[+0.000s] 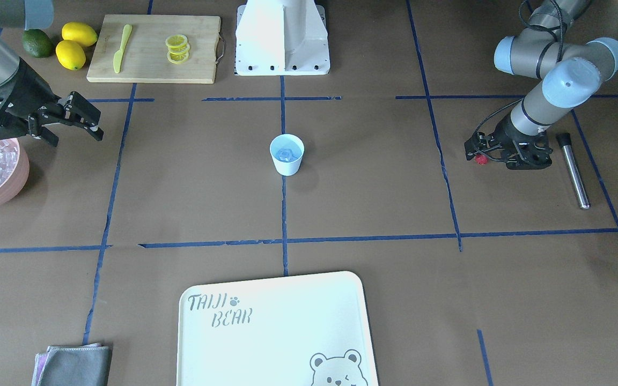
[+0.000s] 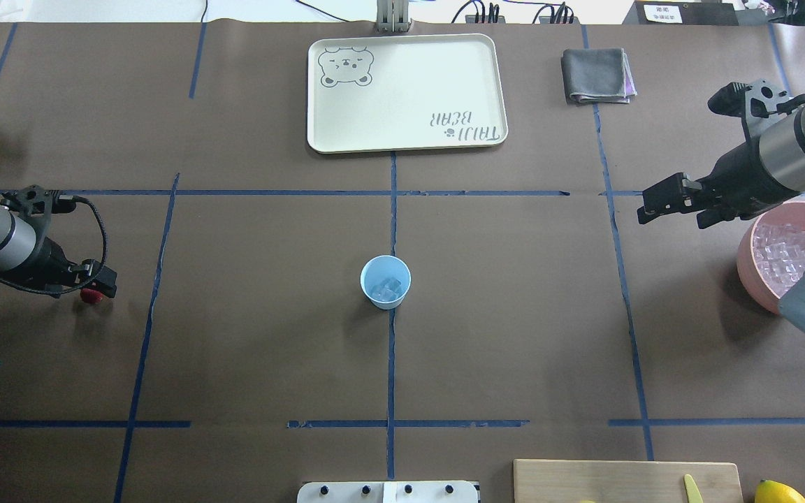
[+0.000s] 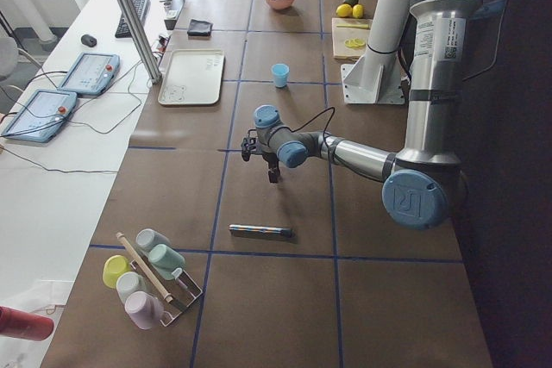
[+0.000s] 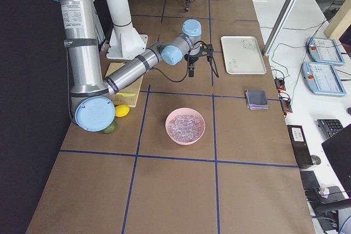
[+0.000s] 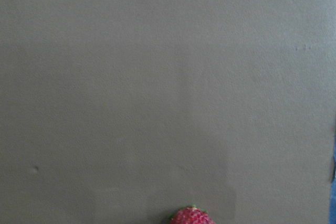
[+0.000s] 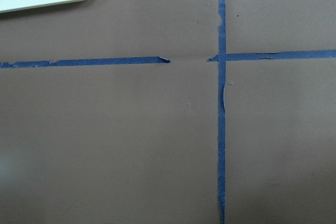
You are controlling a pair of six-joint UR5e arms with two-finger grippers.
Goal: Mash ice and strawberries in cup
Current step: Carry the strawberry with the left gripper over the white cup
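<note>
- A broad table (image 2: 235,349) covered in brown paper, divided into squares by blue tape lines (image 2: 390,209).
- Along its far side runs a long white bench (image 3: 52,213) with two teach pendants (image 3: 89,72) and a computer mouse (image 3: 86,40) on it.
- A slanted metal post (image 3: 132,21) stands between bench and table.
- A dark backdrop (image 4: 22,108) closes the opposite side.
- The light is bright and even, and the shadows are soft.

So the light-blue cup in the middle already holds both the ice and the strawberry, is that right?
Not quite: the cup holds only ice. The overhead view shows the strawberry at the tip of the left gripper, far from the cup.
</note>
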